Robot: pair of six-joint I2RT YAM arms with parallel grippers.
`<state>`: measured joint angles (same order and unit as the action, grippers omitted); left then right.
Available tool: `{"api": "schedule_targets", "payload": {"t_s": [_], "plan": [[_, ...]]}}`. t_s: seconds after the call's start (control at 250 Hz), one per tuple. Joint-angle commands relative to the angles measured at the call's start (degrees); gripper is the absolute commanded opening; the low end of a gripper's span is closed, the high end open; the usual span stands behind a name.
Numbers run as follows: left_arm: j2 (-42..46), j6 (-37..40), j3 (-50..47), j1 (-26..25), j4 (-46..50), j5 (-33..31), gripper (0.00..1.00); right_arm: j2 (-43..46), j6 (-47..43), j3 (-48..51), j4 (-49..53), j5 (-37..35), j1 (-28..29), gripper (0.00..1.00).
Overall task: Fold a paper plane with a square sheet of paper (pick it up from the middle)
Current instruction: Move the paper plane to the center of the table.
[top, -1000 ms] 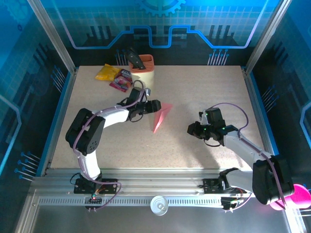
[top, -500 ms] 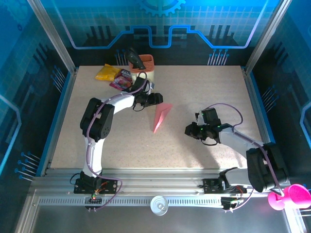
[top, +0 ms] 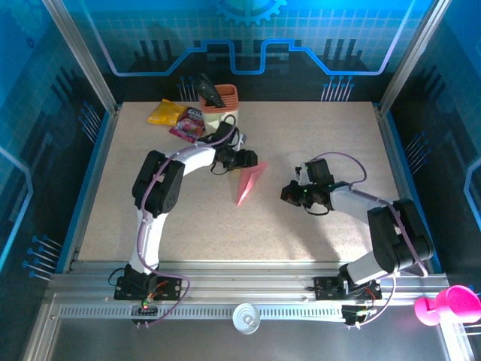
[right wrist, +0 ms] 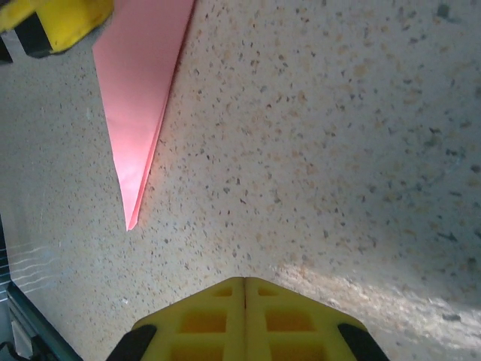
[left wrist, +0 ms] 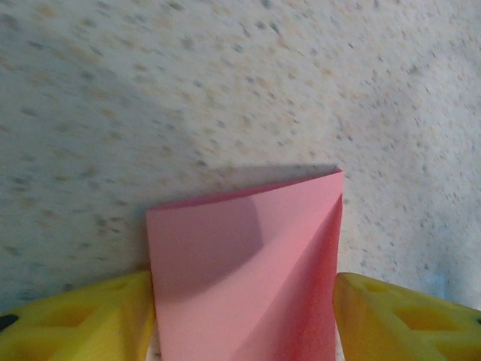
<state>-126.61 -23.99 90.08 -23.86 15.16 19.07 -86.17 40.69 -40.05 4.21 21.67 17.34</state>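
Left gripper (top: 251,159): jaws apart, with one yellow finger (left wrist: 75,320) on each side of the wide tail end of the paper plane (top: 246,183). The plane lies on the speckled table (top: 323,135) near its centre, nose toward the arm bases. Right gripper (right wrist: 244,287): jaws pressed together, holding nothing, positioned to the right of the plane and apart from it.

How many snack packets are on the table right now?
2. A yellow packet lies at the far left corner; a purple-pink packet lies just beside it, next to the orange holder. Another could be hidden behind the holder.
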Motion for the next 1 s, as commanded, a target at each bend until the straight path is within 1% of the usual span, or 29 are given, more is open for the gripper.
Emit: {"api": "schedule_targets", "payload": {"t_s": [0.0,0.176,0.324,0.423,0.463,0.539,0.699,0.783,0.859,0.907,0.995], "plan": [[-0.12,1.11,-1.63,-1.98,2.29,3.08,0.61,-2.08,-0.05,-1.59,-1.65,1.16,0.71,0.00],[3.50,-0.66,-6.37,-2.75,-1.45,3.38,0.52,-5.01,-0.08,-2.04,-2.75,1.34,0.68,0.00],[6.77,-1.66,-9.92,-3.69,-3.84,3.46,0.49,-7.19,0.01,-1.95,-4.04,1.37,0.67,0.00],[8.67,-2.43,-12.38,-4.38,-5.50,3.35,0.46,-8.22,0.27,-1.57,-4.83,1.61,0.70,0.00],[9.28,-2.64,-13.31,-4.73,-6.07,3.26,0.43,-8.43,0.27,-1.46,-5.03,1.64,0.70,0.00],[10.10,-2.88,-14.64,-5.61,-6.76,2.26,0.37,-8.52,0.36,-1.25,-5.32,1.62,0.67,0.00],[11.27,-3.08,-16.80,-7.75,-7.99,-1.46,0.30,-7.32,0.45,-0.42,-5.23,1.91,0.67,0.00],[11.47,-3.73,-17.13,-8.80,-8.70,-2.88,0.22,-5.90,0.36,0.14,-4.78,1.93,0.70,0.00],[11.77,-4.17,-17.03,-9.74,-9.08,-4.39,0.08,-4.11,0.37,0.91,-4.15,1.86,0.69,0.00],[12.16,-4.51,-17.11,-10.14,-9.29,-5.15,0.01,-2.62,0.18,1.45,-3.49,1.94,0.75,0.00],[13.92,-5.36,-18.27,-10.68,-9.70,-7.09,0.00,0.94,-0.04,2.54,-1.66,1.77,0.98,0.00]]}}
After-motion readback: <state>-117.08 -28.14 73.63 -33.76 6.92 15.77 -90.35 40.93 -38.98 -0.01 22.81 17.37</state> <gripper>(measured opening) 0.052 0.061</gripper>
